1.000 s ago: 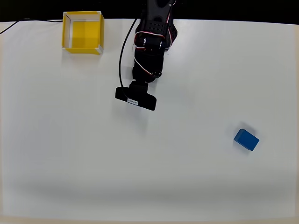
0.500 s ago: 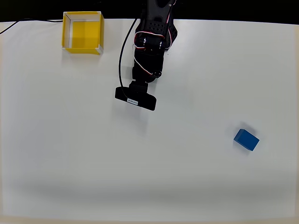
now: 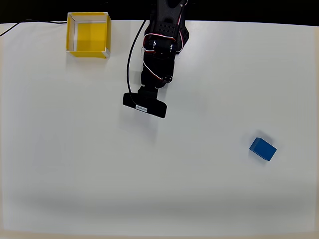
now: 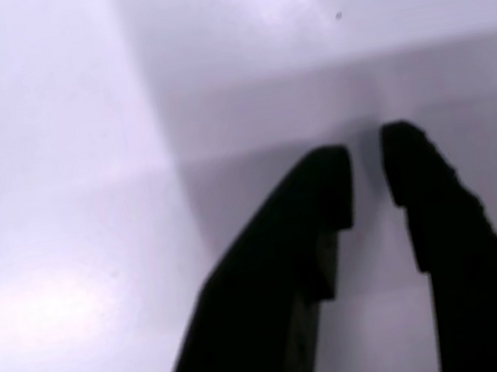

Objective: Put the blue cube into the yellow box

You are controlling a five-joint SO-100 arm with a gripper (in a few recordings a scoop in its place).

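The blue cube [image 3: 262, 149] lies alone on the white table at the right of the overhead view, turned at an angle. The yellow box [image 3: 89, 36] stands open-topped at the back left, with nothing in it. My black arm [image 3: 160, 55] reaches in from the back middle, far from both things; its wrist camera bar [image 3: 144, 105] covers the fingers from above. In the wrist view my gripper [image 4: 367, 171] hovers over bare table, its two dark fingers drawn together to a narrow slit with nothing between them.
A black cable [image 3: 130, 55] loops along the arm's left side. The white table [image 3: 149, 189] spreads wide around the arm, and its back edge meets a dark strip at the top of the overhead view.
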